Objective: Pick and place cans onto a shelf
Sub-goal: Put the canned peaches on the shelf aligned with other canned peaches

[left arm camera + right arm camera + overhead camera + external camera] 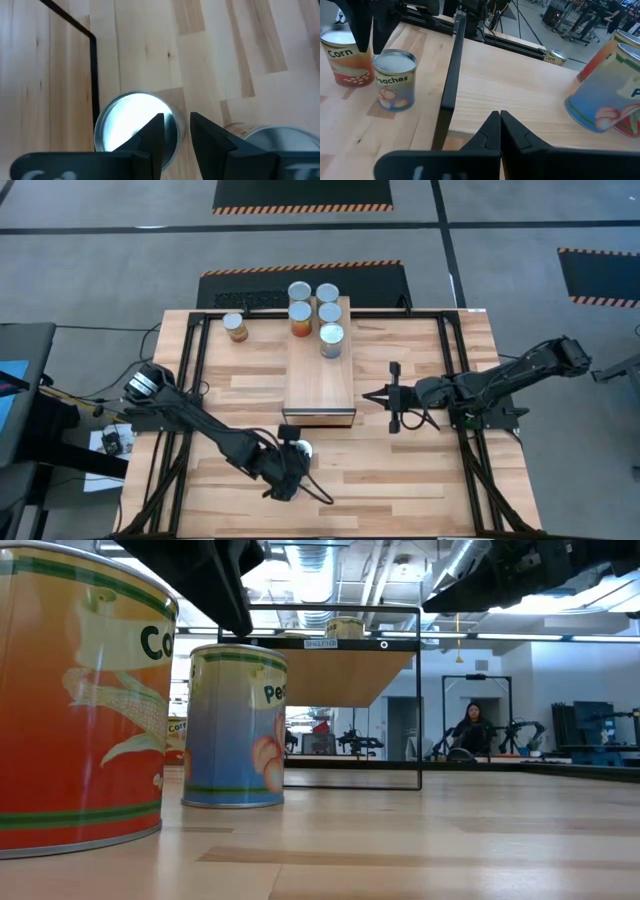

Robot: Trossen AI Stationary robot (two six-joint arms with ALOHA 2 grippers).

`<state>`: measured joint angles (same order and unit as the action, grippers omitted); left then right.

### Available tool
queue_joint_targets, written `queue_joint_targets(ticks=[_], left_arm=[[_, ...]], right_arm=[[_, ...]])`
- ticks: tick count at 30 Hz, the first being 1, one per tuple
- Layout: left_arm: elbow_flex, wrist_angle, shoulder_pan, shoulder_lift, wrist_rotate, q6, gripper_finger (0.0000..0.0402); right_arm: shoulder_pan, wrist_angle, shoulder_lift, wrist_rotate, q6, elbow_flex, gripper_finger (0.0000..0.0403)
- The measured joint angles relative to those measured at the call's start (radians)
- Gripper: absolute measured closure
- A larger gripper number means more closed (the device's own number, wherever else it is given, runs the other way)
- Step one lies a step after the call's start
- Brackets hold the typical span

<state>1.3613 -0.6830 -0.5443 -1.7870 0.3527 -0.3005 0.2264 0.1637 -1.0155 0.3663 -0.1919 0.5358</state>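
Observation:
Five cans (pixel 318 312) stand upright on the far end of the shelf (pixel 320 380), a long light-wood box in the table's middle. One corn can (pixel 235 327) stands on the table at the far left. Near the front edge stand a corn can (pixel 344 56) and a peaches can (pixel 395 80). My left gripper (pixel 176 127) is open by a narrow gap, pointing down, just above and between these two; one fingertip is over the peaches can's rim (pixel 165 131). I cannot tell whether it touches. My right gripper (pixel 499 117) is shut and empty, level, right of the shelf's near end.
A black metal frame (pixel 451 75) runs along the shelf's near end and along the table's sides. The near half of the shelf top (pixel 320 385) is bare wood. A person (pixel 472 730) sits far off in the room behind.

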Motion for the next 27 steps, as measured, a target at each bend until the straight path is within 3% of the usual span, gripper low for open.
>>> queue_joint_targets(ticks=[27], left_arm=[[-0.007, -0.025, 0.018, -0.032, 0.0, 0.001, 0.0317]], right_arm=[[0.0, 0.001, 0.0, 0.001, 0.0, 0.001, 0.039]])
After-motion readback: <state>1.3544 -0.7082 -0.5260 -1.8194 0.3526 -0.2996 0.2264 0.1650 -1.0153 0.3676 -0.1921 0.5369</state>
